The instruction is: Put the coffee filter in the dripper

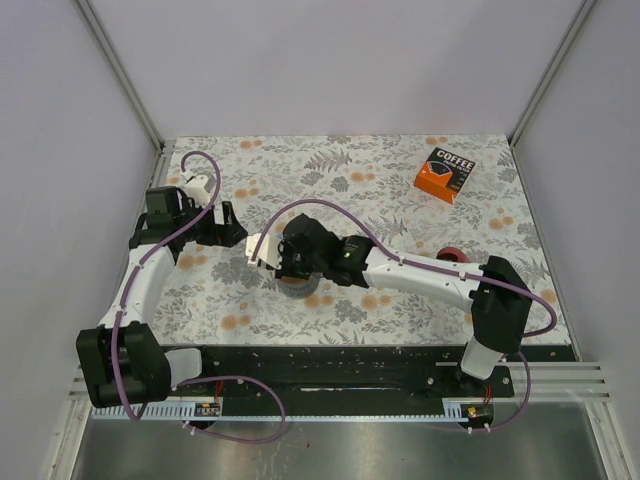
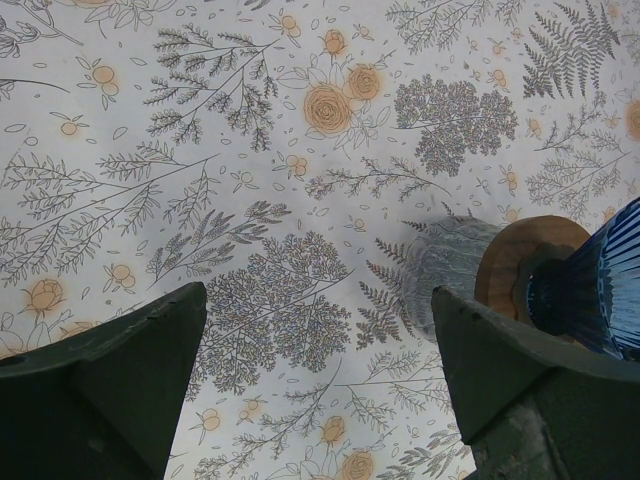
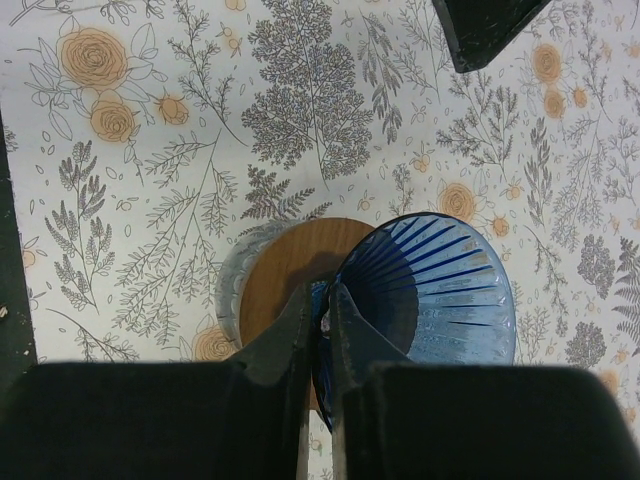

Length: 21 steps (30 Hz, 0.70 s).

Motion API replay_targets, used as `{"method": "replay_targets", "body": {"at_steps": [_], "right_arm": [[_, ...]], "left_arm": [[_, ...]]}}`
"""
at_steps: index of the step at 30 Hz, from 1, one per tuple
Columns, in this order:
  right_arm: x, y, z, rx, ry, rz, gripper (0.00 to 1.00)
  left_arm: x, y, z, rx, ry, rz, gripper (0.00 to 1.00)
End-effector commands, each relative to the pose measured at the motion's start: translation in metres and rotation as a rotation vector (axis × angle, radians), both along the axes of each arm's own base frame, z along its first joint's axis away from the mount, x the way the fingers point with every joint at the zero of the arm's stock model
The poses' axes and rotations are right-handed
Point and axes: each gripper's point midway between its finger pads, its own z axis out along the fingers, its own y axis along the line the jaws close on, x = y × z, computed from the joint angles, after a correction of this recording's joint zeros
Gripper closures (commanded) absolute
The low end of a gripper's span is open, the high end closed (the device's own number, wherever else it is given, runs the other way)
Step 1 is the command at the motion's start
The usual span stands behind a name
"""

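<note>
The blue ribbed glass dripper (image 3: 440, 300) with a round wooden base (image 3: 285, 265) sits on a clear glass server on the flowered tablecloth at mid-table, and shows under the right wrist in the top view (image 1: 297, 287). My right gripper (image 3: 320, 300) is shut on the dripper's near rim, one finger inside the cone and one outside. My left gripper (image 2: 320, 370) is open and empty over bare cloth, just left of the dripper (image 2: 600, 290). An orange and black box marked COFFEE (image 1: 444, 173) lies at the back right. No loose filter is in view.
A small red object (image 1: 452, 254) lies partly hidden behind the right arm. A finger of the left gripper (image 3: 485, 25) shows at the top of the right wrist view. White walls close in the table on three sides.
</note>
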Motion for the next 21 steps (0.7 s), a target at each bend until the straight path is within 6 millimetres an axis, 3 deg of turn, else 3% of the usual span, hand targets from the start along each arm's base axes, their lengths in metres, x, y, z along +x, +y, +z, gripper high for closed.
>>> {"method": "replay_targets", "body": {"at_steps": [1, 10, 17, 21], "right_arm": [[-0.004, 0.013, 0.012, 0.081, -0.002, 0.004, 1.0], [-0.014, 0.008, -0.015, 0.072, 0.014, -0.015, 1.0], [-0.018, 0.003, -0.012, 0.022, 0.015, -0.001, 0.66], [-0.021, 0.002, 0.0, 0.034, 0.011, 0.011, 0.52]], "left_arm": [[0.005, -0.002, 0.013, -0.017, -0.049, -0.019, 0.02], [0.004, -0.003, 0.015, -0.025, -0.053, -0.022, 0.02], [0.004, -0.003, 0.015, -0.027, -0.052, -0.022, 0.02], [0.003, -0.004, 0.016, -0.03, -0.053, -0.025, 0.02]]}}
